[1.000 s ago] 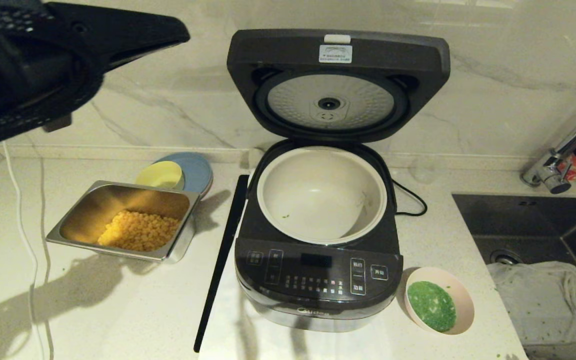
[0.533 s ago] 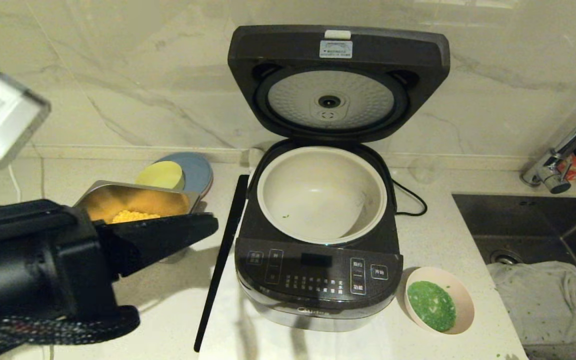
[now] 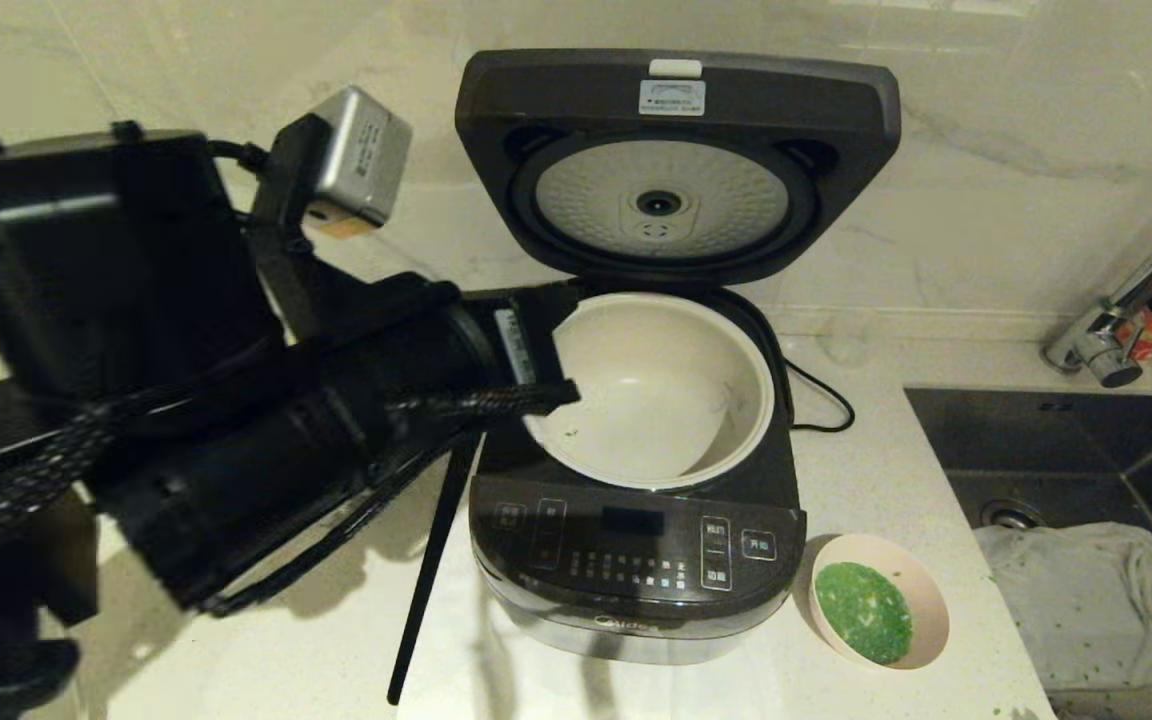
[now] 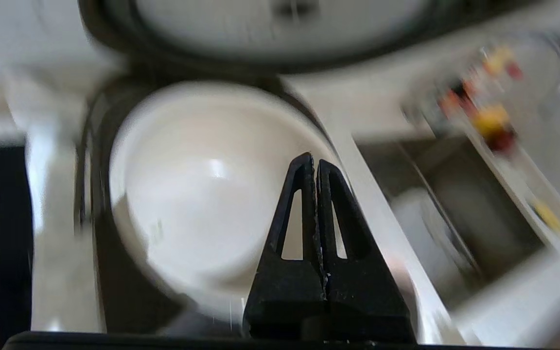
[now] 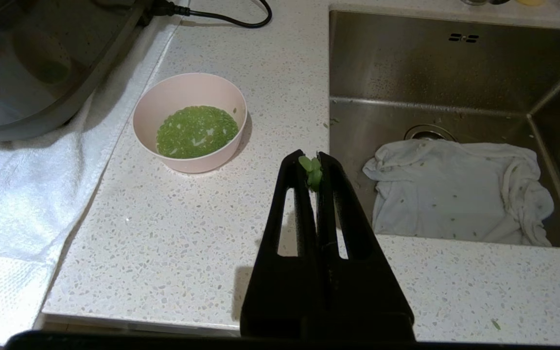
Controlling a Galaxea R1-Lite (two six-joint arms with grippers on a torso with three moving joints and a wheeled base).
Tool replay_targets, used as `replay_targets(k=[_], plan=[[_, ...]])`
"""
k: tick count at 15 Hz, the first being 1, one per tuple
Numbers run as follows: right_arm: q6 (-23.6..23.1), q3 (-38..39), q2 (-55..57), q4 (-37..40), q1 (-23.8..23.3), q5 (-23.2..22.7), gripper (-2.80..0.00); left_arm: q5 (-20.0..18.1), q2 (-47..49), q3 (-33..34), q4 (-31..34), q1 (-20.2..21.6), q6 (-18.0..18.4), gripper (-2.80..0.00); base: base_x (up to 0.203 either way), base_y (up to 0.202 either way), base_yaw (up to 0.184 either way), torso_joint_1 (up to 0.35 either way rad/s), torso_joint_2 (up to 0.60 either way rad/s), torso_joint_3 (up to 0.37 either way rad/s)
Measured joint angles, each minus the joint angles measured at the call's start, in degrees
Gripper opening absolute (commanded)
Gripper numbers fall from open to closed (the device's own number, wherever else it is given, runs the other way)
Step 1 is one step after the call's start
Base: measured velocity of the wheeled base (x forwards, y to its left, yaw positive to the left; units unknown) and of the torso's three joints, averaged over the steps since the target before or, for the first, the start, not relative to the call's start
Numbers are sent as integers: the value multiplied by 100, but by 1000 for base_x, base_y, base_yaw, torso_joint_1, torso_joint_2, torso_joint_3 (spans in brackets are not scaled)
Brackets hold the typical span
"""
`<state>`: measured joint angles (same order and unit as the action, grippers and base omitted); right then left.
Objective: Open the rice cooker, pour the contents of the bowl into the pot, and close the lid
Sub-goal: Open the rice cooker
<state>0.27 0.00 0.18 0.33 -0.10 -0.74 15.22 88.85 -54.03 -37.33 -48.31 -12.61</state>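
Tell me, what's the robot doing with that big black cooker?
The rice cooker has its lid standing open, and the pot inside is almost empty, with a few green bits. The left gripper, fingers shut and holding nothing, is up over the pot's edge. The pink bowl of chopped greens sits on the counter beside the cooker, not poured yet. The right gripper hangs shut near the sink, with green bits stuck at its tips.

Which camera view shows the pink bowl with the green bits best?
The right wrist view: the bowl is whole, near and unblocked, with the contents clearly visible inside. The head view shows the bowl smaller, beside the rice cooker. The left wrist view shows only a blurred sliver of it behind the gripper.
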Motion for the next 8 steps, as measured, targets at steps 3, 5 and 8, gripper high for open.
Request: replay_targets(k=[3,5,8], plan=[[0,0,0,0,0,0,-280,242,696,-656,-619,2,394,-280,0,0,0,0,0,0],[0,0,0,0,0,-2,-280,294,1009,-1018,-680,11,570,-280,0,0,0,0,0,0],[-2,0,0,0,0,-2,-280,306,1404,-1565,-687,28,679,-280,0,0,0,0,0,0]])
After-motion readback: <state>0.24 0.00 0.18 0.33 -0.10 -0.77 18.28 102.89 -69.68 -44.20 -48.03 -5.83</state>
